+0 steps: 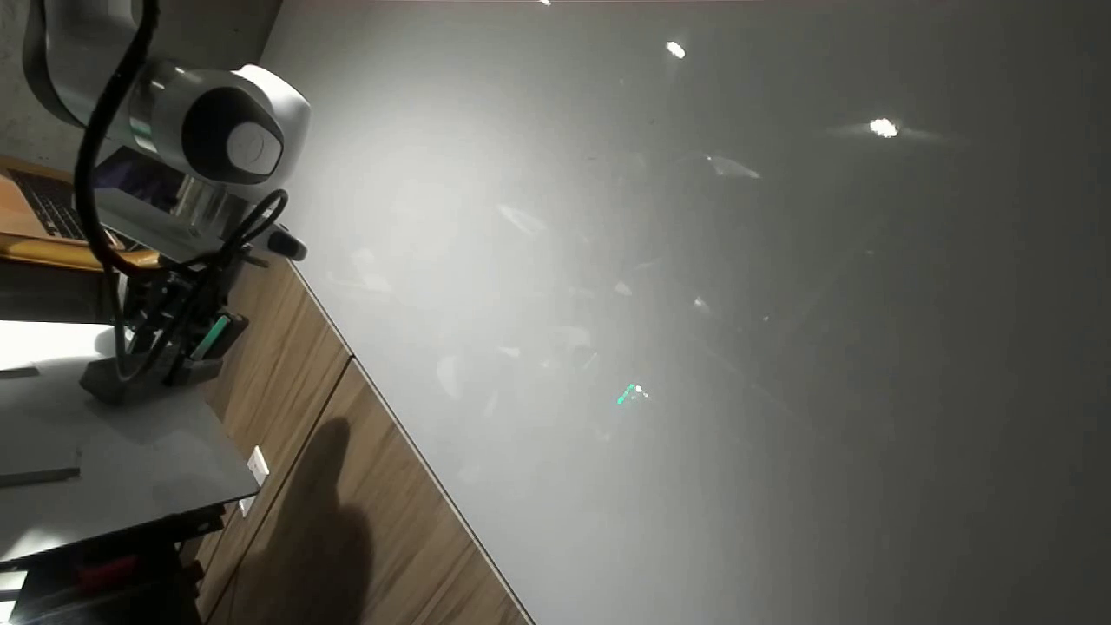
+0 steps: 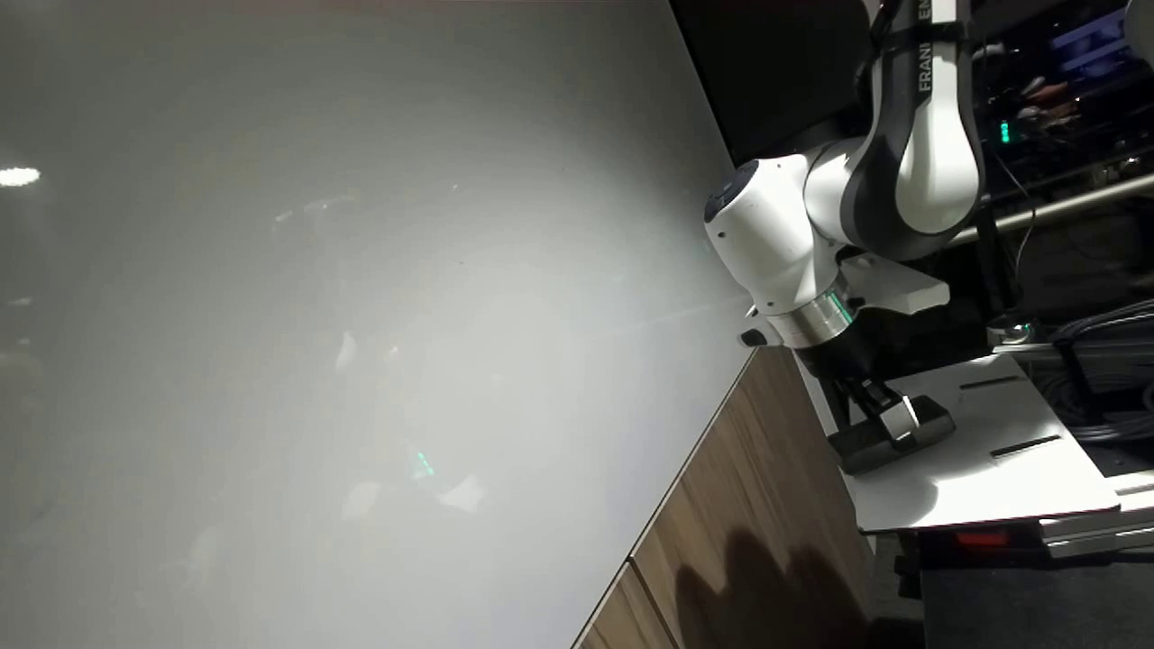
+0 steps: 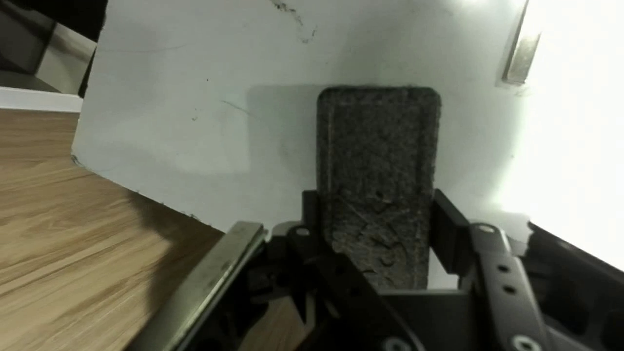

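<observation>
My gripper (image 3: 375, 209) is shut on a dark grey felt-like block (image 3: 380, 141), with one finger against each long side. The block's face is fuzzy at its far end and scuffed and creased nearer my palm. In both exterior views my gripper (image 1: 178, 347) (image 2: 870, 406) points down at the block (image 1: 130, 382) (image 2: 929, 422). The block is over a flat pale panel (image 1: 147, 460) (image 2: 983, 496), which also fills much of the wrist view (image 3: 165, 112). I cannot tell whether the block touches the panel or hangs just above it.
A large glossy grey-white wall board (image 1: 694, 486) (image 2: 315, 577) stands beside the arm. Wood panelling (image 1: 391, 486) (image 2: 685, 514) runs along its lower edge, with a white socket (image 1: 258, 466). A laptop (image 1: 43, 204) lies behind. Thin bars (image 3: 524, 58) sit on the pale panel. A cable (image 1: 91, 174) hangs along the arm.
</observation>
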### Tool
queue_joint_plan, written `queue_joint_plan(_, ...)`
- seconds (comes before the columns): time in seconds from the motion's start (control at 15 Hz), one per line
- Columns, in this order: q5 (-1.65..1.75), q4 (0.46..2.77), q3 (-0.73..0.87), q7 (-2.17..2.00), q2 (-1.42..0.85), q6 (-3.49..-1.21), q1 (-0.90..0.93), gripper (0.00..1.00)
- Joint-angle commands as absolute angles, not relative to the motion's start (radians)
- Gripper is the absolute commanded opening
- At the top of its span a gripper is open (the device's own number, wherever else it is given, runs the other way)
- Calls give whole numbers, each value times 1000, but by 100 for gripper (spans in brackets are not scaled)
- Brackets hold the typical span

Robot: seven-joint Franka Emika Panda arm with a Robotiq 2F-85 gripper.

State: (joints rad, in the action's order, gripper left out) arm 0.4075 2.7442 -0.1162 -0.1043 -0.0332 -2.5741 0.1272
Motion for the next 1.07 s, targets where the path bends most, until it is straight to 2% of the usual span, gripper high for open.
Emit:
queue_joint_plan(0.0,400,2744,-102,-164,-40,-2607,118,29)
queue_joint_plan(1.0,429,2656,-29,-413,-147,-2613,109,29)
